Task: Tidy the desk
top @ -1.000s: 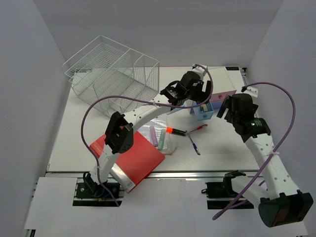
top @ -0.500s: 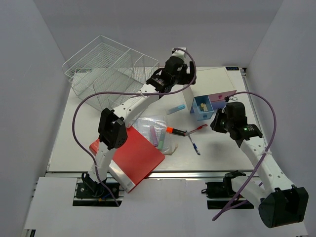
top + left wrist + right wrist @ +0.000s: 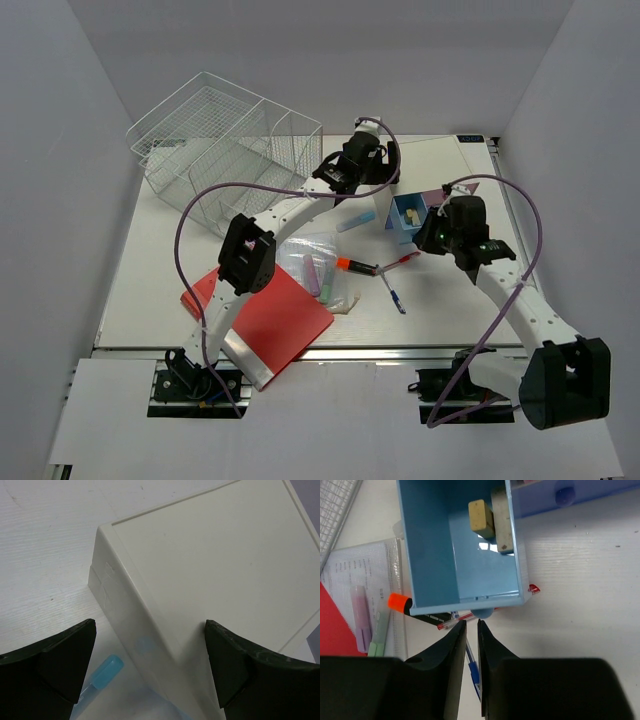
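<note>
The white desk [image 3: 160,280] carries scattered stationery. A white drawer box [image 3: 445,160] stands at the back right, its blue drawer [image 3: 408,218] pulled out. In the right wrist view the blue drawer [image 3: 465,555] holds two erasers [image 3: 481,516]. My right gripper [image 3: 471,622] sits just short of the drawer's knob [image 3: 482,613]. It is shut to a thin slit and holds nothing. Seen from above, my right gripper [image 3: 428,238] is at the drawer's front. My left gripper [image 3: 383,170] hovers wide open over the box's left edge [image 3: 150,625], empty.
A wire basket [image 3: 225,150] fills the back left. A red folder [image 3: 265,310] lies front left beside a clear pouch [image 3: 320,265] of highlighters. An orange-capped marker [image 3: 352,265], a red pen [image 3: 402,260] and a blue pen [image 3: 394,295] lie mid-desk. A blue-capped pen [image 3: 107,667] rests beside the box.
My right gripper has closed from open and swung in to the blue drawer's front. My left arm has pulled back from over the drawer to the box's left edge, still open.
</note>
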`<state>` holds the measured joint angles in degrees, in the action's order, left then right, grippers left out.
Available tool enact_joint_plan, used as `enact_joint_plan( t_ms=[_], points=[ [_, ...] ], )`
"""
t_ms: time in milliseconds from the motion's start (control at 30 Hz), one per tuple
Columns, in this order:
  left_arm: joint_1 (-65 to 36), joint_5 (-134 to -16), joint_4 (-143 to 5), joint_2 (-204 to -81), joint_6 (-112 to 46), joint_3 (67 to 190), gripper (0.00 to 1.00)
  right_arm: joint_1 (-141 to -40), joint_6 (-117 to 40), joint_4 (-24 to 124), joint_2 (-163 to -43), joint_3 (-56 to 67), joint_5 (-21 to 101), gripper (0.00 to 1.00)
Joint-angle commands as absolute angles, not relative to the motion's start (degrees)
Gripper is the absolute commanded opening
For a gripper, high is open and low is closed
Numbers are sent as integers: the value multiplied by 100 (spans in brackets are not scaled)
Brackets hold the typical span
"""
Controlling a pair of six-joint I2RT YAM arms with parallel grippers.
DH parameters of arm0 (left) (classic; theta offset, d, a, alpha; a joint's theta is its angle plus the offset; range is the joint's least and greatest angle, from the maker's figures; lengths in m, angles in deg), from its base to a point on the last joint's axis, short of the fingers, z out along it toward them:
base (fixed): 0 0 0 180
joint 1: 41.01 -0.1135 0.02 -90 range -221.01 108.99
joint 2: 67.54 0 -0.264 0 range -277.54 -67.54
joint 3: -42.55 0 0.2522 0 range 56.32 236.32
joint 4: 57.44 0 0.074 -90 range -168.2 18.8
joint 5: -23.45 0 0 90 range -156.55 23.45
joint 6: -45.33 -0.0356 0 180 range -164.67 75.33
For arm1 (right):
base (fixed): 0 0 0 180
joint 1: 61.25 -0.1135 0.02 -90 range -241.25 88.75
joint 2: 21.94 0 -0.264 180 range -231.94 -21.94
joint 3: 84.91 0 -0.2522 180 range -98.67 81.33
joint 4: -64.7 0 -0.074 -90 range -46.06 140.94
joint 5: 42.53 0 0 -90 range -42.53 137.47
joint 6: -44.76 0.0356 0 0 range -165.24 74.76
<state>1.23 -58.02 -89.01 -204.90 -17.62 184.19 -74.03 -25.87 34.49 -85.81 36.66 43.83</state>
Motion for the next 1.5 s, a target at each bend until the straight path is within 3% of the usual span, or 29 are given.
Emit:
enact_joint_plan(
  t_ms=[0,400,533,700,1033,1133,1467],
  points=[
    [153,-5750,-9168,-20342,-1813,18227,98,-7400,-2565,4265,-8715,3536,4369,21],
    [153,-5996,-9335,-20157,-1777,17462,93,-7391,-2204,6313,-9988,3185,5089,24],
    [153,-5979,-9405,-20148,-1786,17452,93,-7400,-2177,6623,-10419,2921,5274,40],
    [153,-5908,-9555,-20166,-1804,17479,92,-7400,-2151,7132,-10841,2780,5283,43],
    [153,-5609,-9757,-20148,-1795,17558,93,-7365,-2607,5861,-10210,2595,5564,54],
    [144,-5662,-9739,-20148,-1786,17567,93,-7155,-3046,5132,-10042,2570,5696,67],
    [153,-5671,-9748,-20201,-1760,17593,93,-6222,-4181,4453,-10788,1867,4800,66]
  ],
)
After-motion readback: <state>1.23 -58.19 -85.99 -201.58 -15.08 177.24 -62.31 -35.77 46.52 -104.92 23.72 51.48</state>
